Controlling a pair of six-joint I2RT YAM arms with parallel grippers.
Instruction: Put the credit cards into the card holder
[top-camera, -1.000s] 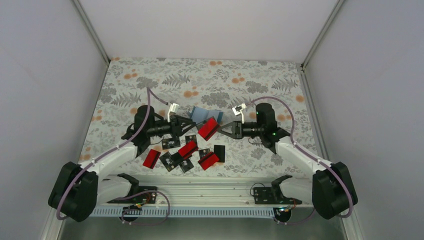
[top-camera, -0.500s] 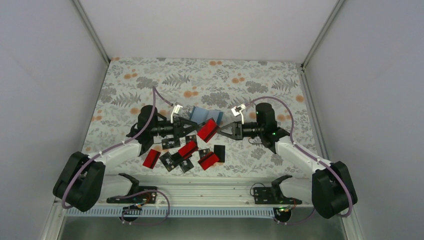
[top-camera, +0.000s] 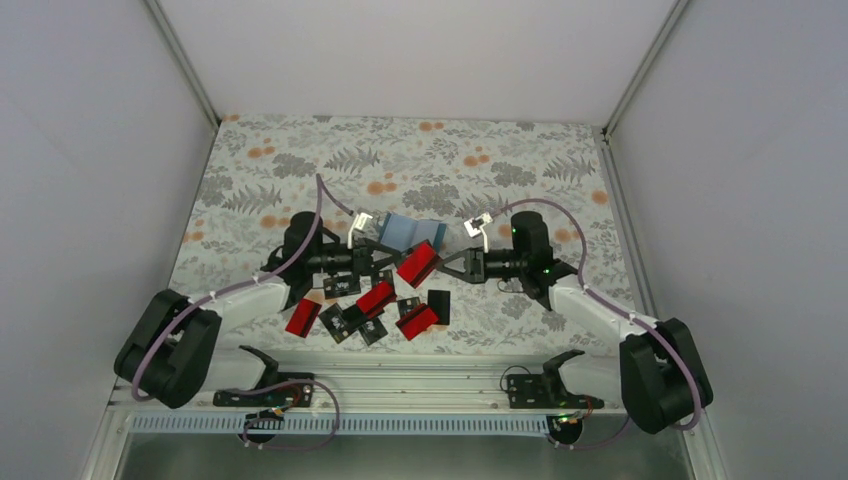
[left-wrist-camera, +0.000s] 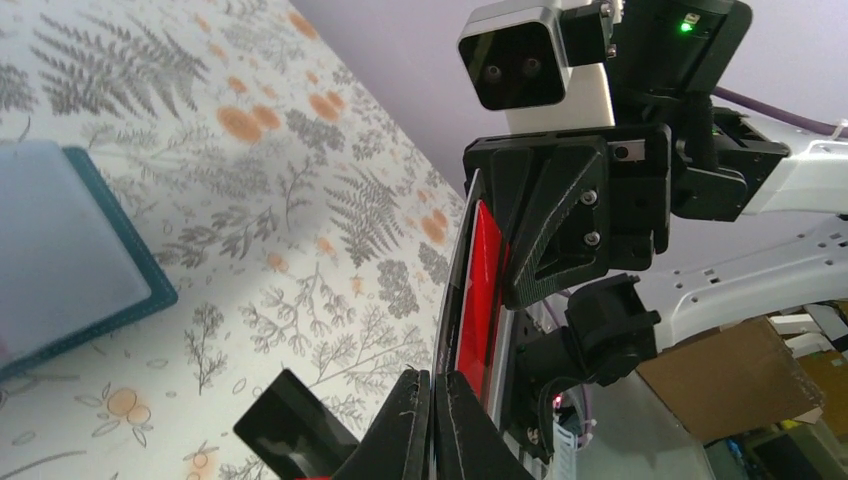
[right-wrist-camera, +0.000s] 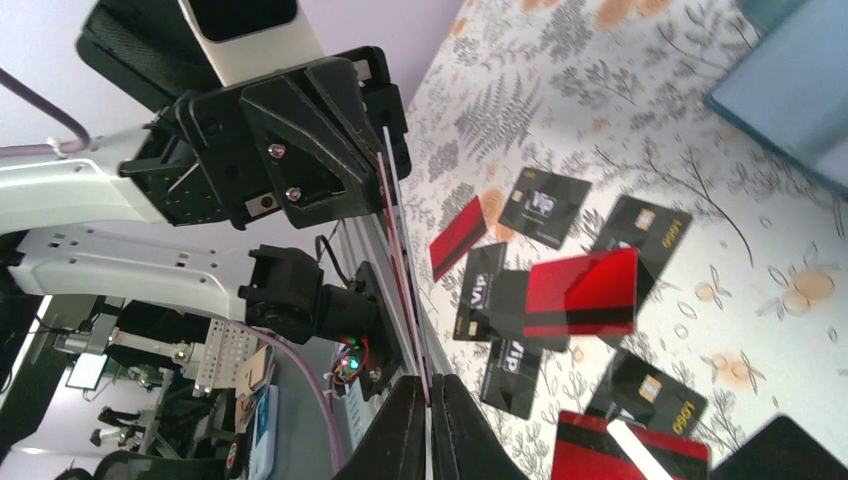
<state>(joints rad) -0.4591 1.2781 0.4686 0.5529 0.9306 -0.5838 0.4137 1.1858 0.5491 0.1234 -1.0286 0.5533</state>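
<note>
While the floral desk (top-camera: 300, 160) is carrying everything, the loose credit cards (top-camera: 372, 300), red and black, are lying scattered on the arm-base side of the teal card holder (top-camera: 412, 232). The left tool (top-camera: 388, 262) and right tool (top-camera: 446, 265) are both pinching, nearly shut, opposite edges of a pair of cards, one red and one black, which is hanging raised above the desk, just on that same side of the card holder.

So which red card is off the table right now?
The red card pinched together with a black one between the left gripper and right gripper, held tilted above the pile; the other red cards lie flat on the table.
</note>
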